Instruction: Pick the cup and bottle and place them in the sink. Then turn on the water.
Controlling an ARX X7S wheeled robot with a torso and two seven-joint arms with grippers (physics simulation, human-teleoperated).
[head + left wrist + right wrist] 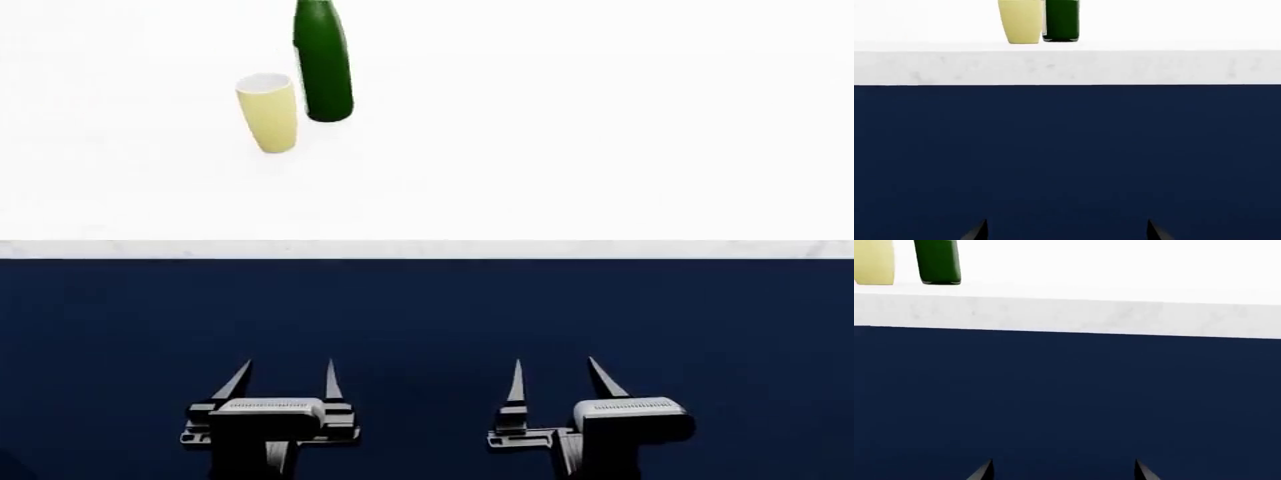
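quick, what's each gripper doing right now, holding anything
Left gripper: open, holding nothing, low in front of the counter.
Right gripper: open, holding nothing, also below the counter.

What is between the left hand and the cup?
In the head view, the navy cabinet front, the pale counter edge and bare white countertop lie between the left hand and the cup.

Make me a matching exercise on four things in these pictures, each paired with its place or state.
1. pale yellow tapered cup
2. tall dark green glass bottle
3. left gripper
4. white marble-look countertop

a. open, low before the navy cabinet front
b. bears both vessels
c. upright, nearer the counter edge
d. upright, behind the other vessel

Pairs: 1-c, 2-d, 3-a, 4-b
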